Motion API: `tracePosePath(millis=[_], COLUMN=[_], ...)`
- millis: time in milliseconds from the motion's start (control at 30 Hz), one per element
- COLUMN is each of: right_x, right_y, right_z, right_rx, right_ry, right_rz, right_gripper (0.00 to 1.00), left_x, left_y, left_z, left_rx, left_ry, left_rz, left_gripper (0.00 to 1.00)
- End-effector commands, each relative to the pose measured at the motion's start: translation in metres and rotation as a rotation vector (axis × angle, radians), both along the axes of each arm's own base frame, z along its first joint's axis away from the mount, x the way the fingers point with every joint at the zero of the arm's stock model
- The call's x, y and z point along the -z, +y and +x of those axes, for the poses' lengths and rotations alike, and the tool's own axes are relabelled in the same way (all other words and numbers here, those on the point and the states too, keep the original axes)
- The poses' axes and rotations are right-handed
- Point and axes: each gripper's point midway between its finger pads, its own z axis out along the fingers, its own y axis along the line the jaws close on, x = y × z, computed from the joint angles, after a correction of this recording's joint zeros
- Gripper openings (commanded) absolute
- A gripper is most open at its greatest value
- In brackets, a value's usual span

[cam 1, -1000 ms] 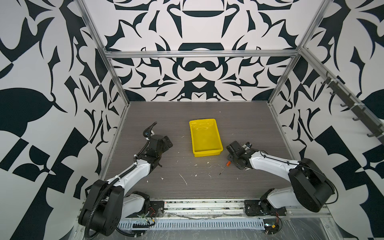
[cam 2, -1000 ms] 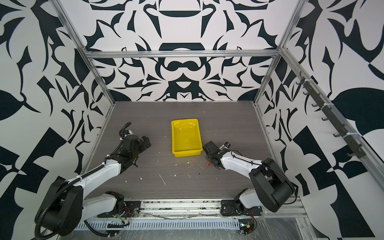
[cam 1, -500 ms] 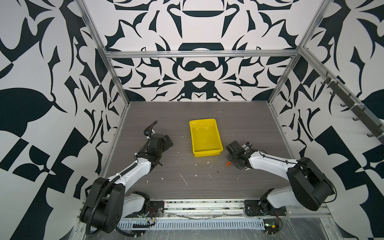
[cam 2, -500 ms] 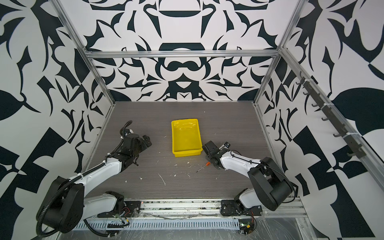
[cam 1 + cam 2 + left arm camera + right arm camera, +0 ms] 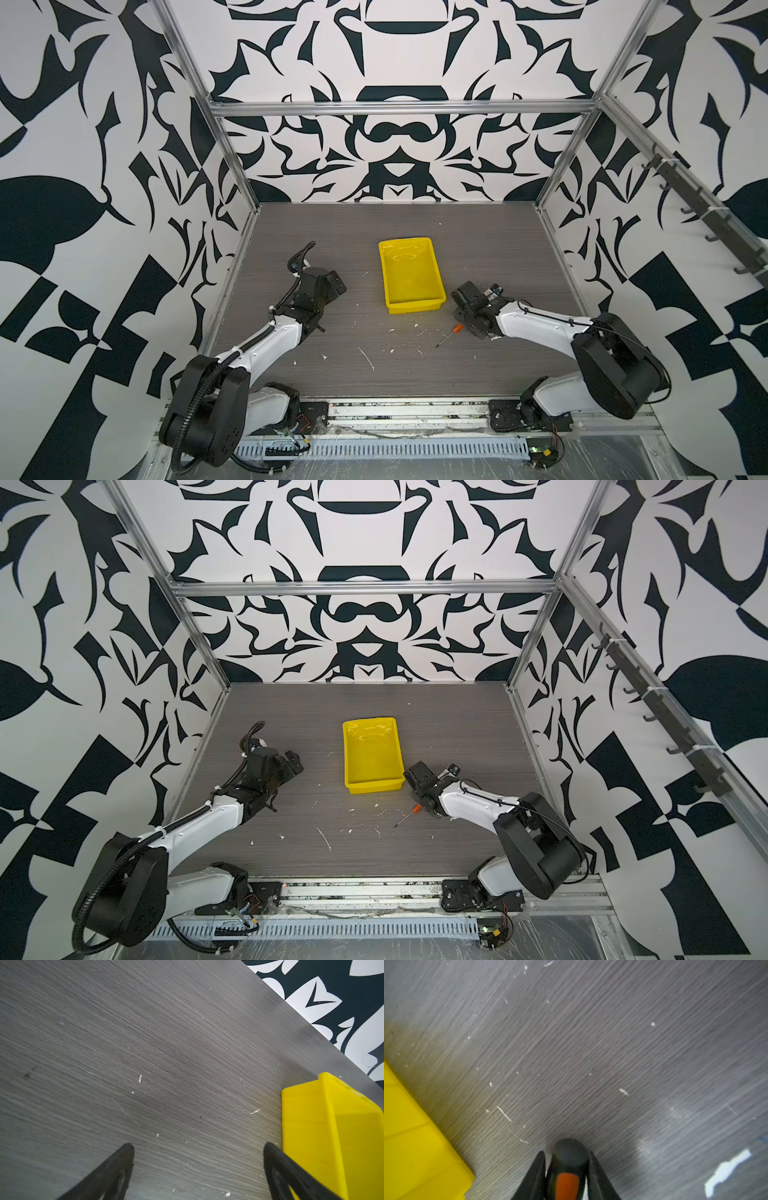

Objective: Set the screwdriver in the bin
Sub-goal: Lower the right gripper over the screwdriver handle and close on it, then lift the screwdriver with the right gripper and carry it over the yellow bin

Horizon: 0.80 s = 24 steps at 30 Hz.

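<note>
The screwdriver [image 5: 456,329] lies on the grey table just in front of the yellow bin's [image 5: 415,306] near right corner, with its thin shaft pointing toward the front edge. My right gripper [image 5: 466,325] is low over it. In the right wrist view the fingers [image 5: 538,1169] press on both sides of the screwdriver [image 5: 568,1184], its black end cap sticking out past the tips of the right gripper [image 5: 566,1153]. The bin [image 5: 415,1147] is close beside it. My left gripper [image 5: 198,1147] hangs open over bare table beside the bin [image 5: 332,1136], holding nothing.
Small white scraps [image 5: 368,358] are scattered over the table in front of the bin. Patterned walls with metal posts [image 5: 232,149] close in the left, right and back sides. A metal rail [image 5: 407,409] runs along the front edge between the arm bases.
The right gripper's fingers have closed in on the screwdriver's handle. The screwdriver has barely shifted on the table. The left arm has hardly moved.
</note>
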Motion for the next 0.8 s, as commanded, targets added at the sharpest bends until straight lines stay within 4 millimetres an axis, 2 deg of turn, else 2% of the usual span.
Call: tracePosePath(millis=[0,400,633,767], right_x=[0.0,-0.021,-0.033,-0.049], right_y=[-0.001,0.0,0.0,-0.005], right_z=[-0.003,0.006,0.009,0.012], right_rx=[0.001,-0.046,-0.058,-0.067], right_ry=[0.018,-0.038,-0.063,-0.094], right_rz=[-0.013,-0.04,-0.045,-0.082], right_gripper=[0.3,0.14,0.13,0.13], left_x=[-0.01,-0.011,-0.012,-0.012], left_y=[0.002,0.005,0.005,0.004], left_z=[0.003,0.003,0.002,0.002], left_rx=[-0.014,-0.023,-0.023,-0.021], left_ry=[-0.023,-0.021,-0.024,-0.025], left_rz=[-0.001,0.012,0.011,0.01], left_gripper=[1.0,1.0,1.0,1.0])
